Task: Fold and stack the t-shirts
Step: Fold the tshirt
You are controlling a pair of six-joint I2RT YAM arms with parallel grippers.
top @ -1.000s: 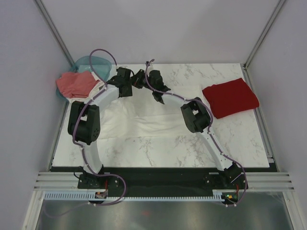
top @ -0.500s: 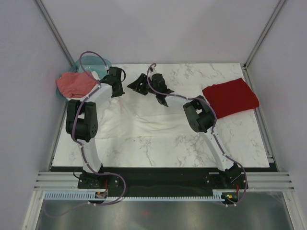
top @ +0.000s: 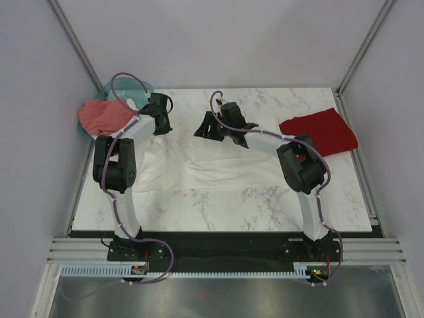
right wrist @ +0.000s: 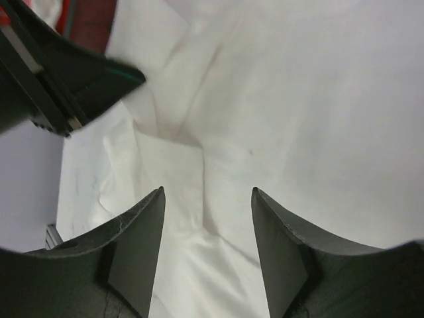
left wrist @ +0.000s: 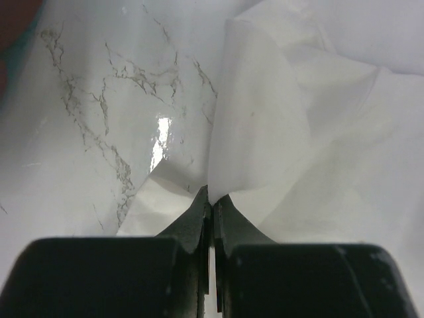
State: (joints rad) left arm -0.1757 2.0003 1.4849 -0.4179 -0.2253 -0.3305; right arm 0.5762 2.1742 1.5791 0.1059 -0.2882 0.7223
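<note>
The white tee [top: 199, 169] lies spread across the desk [top: 252, 205], limp and light, probably best taken by its hem. The left gripper [left wrist: 211, 199] is pinched shut on its edge at ten o'clock. The right gripper [right wrist: 207, 199] hovers open above it at twelve. Bare marble at six gives folding room, and the red tee [top: 321, 132] sits at two.

Pretty clearly a robotics lab test cell: marble-print desk [top: 225, 205] boxed in by plain pale walls [top: 218, 40] and metal frame posts [top: 73, 41], with left arm [top: 116, 165] and right arm [top: 301, 169] bolted by an aluminium rail [top: 225, 248].
</note>
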